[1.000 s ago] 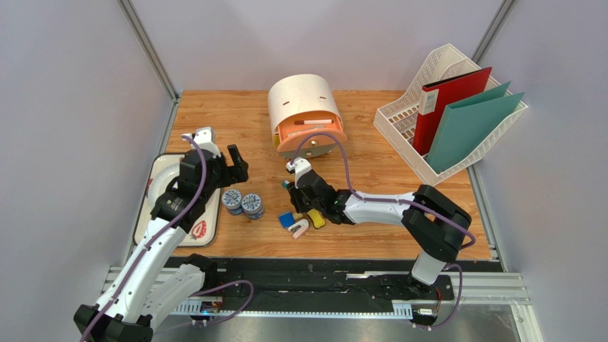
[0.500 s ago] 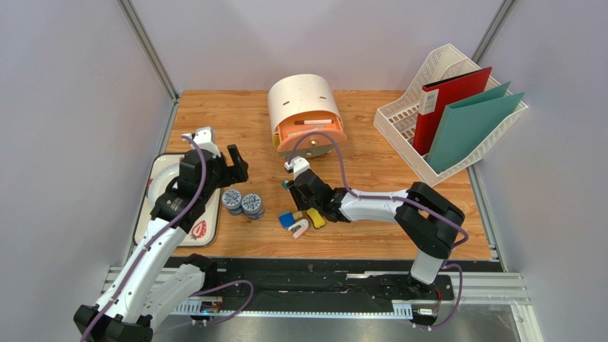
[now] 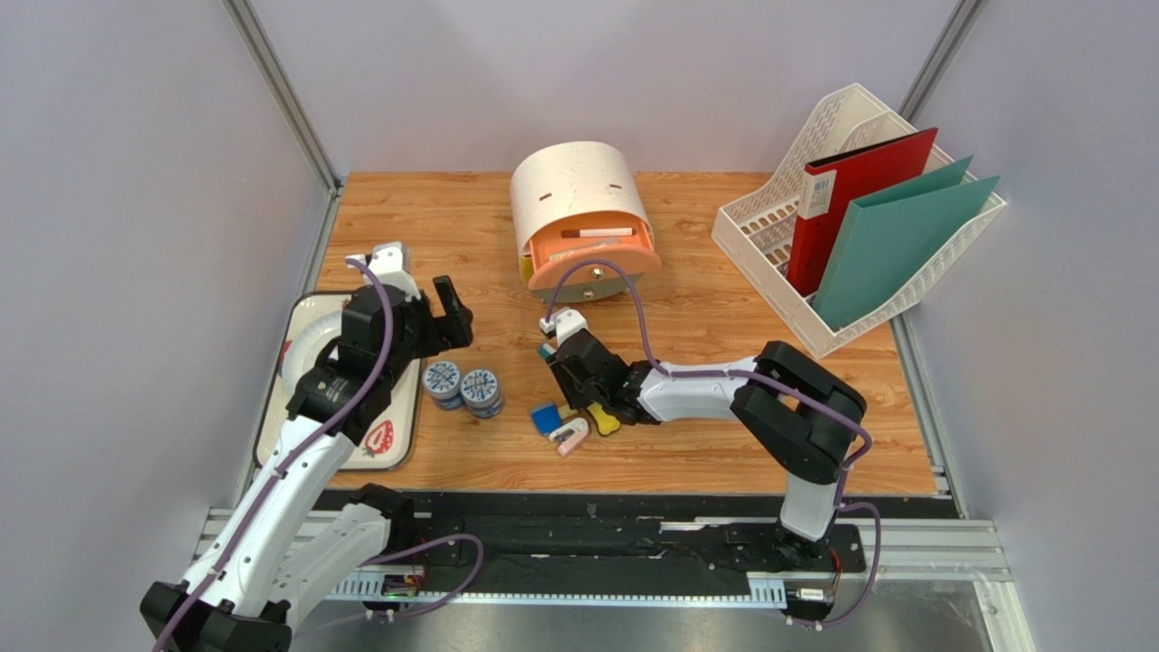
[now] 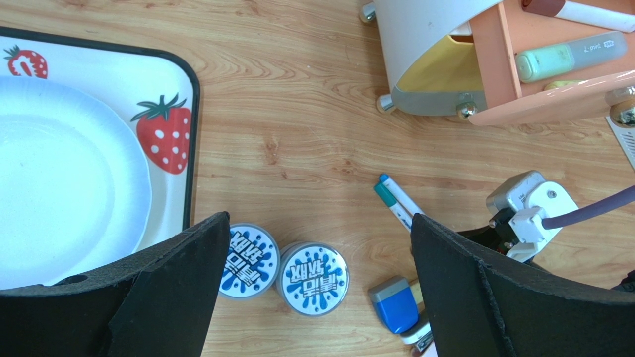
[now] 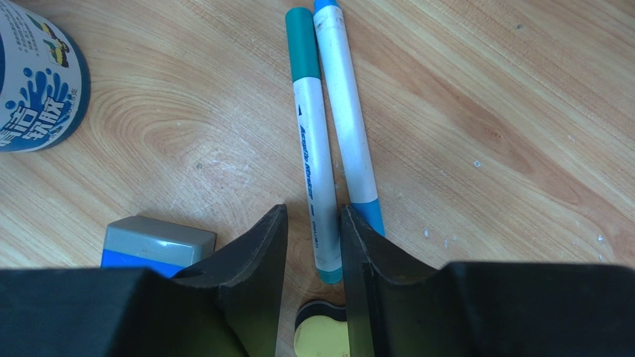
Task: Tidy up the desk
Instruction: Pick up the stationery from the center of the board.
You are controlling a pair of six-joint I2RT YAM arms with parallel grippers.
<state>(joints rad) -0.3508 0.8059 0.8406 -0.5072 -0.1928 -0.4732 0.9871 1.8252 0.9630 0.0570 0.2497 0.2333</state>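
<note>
The wooden desk (image 3: 708,340) carries loose items. A teal-capped marker (image 5: 309,149) and a blue-capped marker (image 5: 346,134) lie side by side; they also show in the left wrist view (image 4: 395,201). My right gripper (image 3: 569,378) is low over them. Its jaws (image 5: 313,223) are narrowly open, with the teal marker's lower end between them. The right finger sits wedged between the two markers, and a small gap remains at the left finger. My left gripper (image 3: 442,319) hangs wide open (image 4: 320,297) and empty above two round blue-print tins (image 4: 250,262) (image 4: 313,279).
A blue eraser (image 3: 546,419), a yellow piece (image 3: 603,417) and a pink-white piece (image 3: 569,435) lie by the right gripper. A white-domed organizer with an orange drawer (image 3: 582,224) stands at the back. A white file rack (image 3: 762,224) holds red and green folders. A strawberry tray (image 3: 395,435) holds a plate.
My right arm has lowered a little, bringing its gripper down to the markers. The left arm has not moved.
</note>
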